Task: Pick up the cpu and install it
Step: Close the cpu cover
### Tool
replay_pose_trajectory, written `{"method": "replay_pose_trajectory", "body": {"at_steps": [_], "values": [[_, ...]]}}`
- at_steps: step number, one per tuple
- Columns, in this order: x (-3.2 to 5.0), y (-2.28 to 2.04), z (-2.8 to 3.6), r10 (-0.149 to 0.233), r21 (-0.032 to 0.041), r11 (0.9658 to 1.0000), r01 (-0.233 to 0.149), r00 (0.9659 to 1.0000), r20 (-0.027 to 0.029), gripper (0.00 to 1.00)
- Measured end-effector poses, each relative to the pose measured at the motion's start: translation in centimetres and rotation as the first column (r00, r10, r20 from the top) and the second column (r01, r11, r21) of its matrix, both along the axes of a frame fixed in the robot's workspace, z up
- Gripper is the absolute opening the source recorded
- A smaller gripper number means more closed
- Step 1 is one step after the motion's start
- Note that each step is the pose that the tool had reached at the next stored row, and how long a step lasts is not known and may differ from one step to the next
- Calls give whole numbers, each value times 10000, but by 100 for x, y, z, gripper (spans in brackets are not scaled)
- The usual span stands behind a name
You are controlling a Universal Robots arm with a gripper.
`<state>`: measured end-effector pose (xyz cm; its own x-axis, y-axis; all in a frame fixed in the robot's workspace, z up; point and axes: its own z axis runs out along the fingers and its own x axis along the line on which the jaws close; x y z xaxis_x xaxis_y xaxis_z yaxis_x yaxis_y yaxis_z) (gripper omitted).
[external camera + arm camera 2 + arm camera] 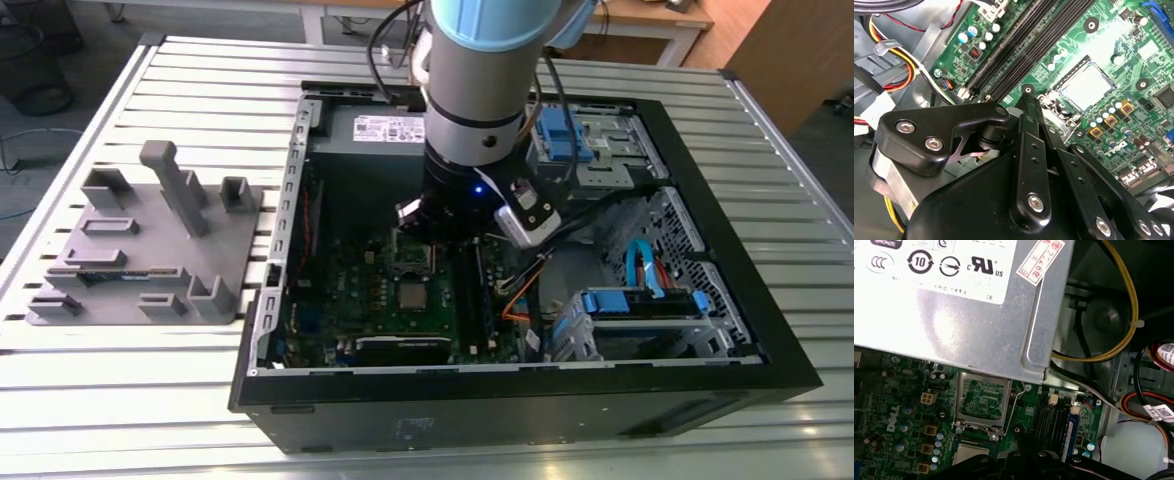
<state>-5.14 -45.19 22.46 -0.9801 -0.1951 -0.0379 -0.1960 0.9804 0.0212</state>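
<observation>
In the exterior view an open computer case [534, 410] lies on a slatted metal table [120, 400], with a grey moulded fixture [147, 250] on the table toward the exterior view's left. The robot arm [474, 90] reaches down into the middle of the case, and its gripper [438, 228] hangs over the green motherboard [354, 290]. The cpu [412, 296] lies flat in its socket on the board, just below the gripper in the frame, silvery top upward. In the second wrist view the gripper's black linkage is in the foreground. The cpu [1085, 90] sits beyond it in its socket, apart from the gripper and beside the black memory slots [1019, 50]. In the first wrist view the grey power supply [979, 335] with its white label overhangs the board, and the raised socket frame [981, 400] stands between it and the cpu [970, 452]. The gripper is pressed together, with nothing in it.
</observation>
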Motion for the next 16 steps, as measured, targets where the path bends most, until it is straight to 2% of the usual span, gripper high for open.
{"method": "replay_pose_trajectory", "body": {"at_steps": [7,12,14,16], "values": [[40,0,-15,506,-1,9987,-506,9987,0,11],[43,1,-17,552,1,9985,-552,9985,0,11],[44,15,-18,553,2,9985,-553,9985,1,11],[44,49,-19,552,1,9985,-552,9985,1,11]]}}
